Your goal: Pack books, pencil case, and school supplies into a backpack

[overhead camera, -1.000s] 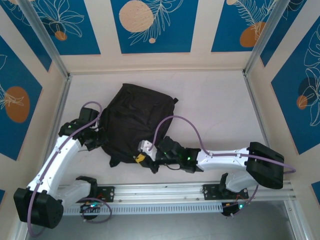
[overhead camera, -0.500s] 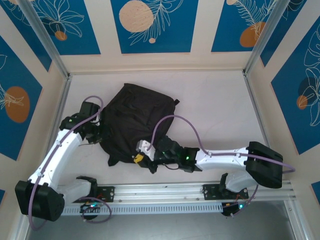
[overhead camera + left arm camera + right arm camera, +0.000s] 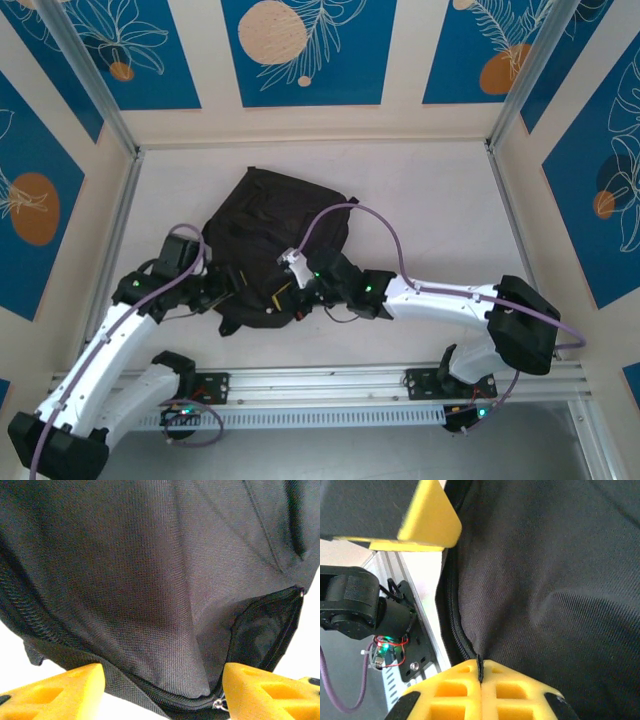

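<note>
Black backpack (image 3: pixel 285 235) lies mid-table, just beyond the arm bases, its zip partly open. Left gripper (image 3: pixel 160 692) sits at its near-left edge, jaws apart, the zip seam between them unclamped. Right gripper (image 3: pixel 481 680) is pinched together on a thin black zip tab (image 3: pixel 480 664) at the bag's edge

Lab booth — aluminium rail (image 3: pixel 330 378), printed panels (image 3: pixel 305 50)

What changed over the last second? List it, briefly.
The left gripper opened and swung from the backpack's left side to its near edge. The right gripper moved away from the arm bases, farther over the backpack, drawing its near fabric in. Unchanged: right jaws pinched shut on the backpack, whose far edge stayed put.
</note>
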`<state>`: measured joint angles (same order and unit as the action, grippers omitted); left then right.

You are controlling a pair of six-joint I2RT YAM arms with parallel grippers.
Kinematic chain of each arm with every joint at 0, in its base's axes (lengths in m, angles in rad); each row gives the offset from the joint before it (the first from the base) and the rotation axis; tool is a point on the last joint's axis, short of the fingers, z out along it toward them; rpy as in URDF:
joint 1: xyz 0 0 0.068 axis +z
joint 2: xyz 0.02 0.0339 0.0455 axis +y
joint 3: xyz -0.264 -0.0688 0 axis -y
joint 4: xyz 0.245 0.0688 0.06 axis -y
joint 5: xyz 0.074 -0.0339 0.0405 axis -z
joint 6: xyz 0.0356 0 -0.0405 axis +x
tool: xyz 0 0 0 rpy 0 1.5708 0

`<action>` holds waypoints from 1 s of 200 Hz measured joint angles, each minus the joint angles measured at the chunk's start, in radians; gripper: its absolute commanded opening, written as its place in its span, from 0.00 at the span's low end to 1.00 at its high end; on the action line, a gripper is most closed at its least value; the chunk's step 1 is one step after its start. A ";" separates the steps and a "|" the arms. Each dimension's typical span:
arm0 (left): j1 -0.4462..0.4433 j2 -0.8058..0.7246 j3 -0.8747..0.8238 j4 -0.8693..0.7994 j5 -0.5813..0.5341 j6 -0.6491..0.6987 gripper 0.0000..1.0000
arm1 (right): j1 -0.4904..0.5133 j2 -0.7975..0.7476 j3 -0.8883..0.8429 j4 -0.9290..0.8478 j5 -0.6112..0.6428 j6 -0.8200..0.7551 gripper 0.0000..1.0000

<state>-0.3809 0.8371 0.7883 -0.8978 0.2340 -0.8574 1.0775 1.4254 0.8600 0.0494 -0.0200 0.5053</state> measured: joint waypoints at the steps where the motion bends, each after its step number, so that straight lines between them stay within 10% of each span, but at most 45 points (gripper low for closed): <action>1: -0.002 0.001 0.000 0.001 0.000 -0.002 0.64 | 0.000 0.000 0.002 -0.004 0.000 0.002 0.00; 56: -0.057 0.061 -0.061 0.076 -0.022 -0.069 0.50 | 0.000 0.000 0.018 -0.119 -0.018 0.091 0.00; 200: -0.040 -0.037 0.057 -0.087 -0.175 0.042 0.61 | -0.009 -0.042 -0.041 -0.199 -0.040 0.056 0.00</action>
<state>-0.4213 0.8005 0.8452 -0.9852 0.0586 -0.8158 1.0683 1.3838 0.8188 -0.1493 -0.0605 0.5617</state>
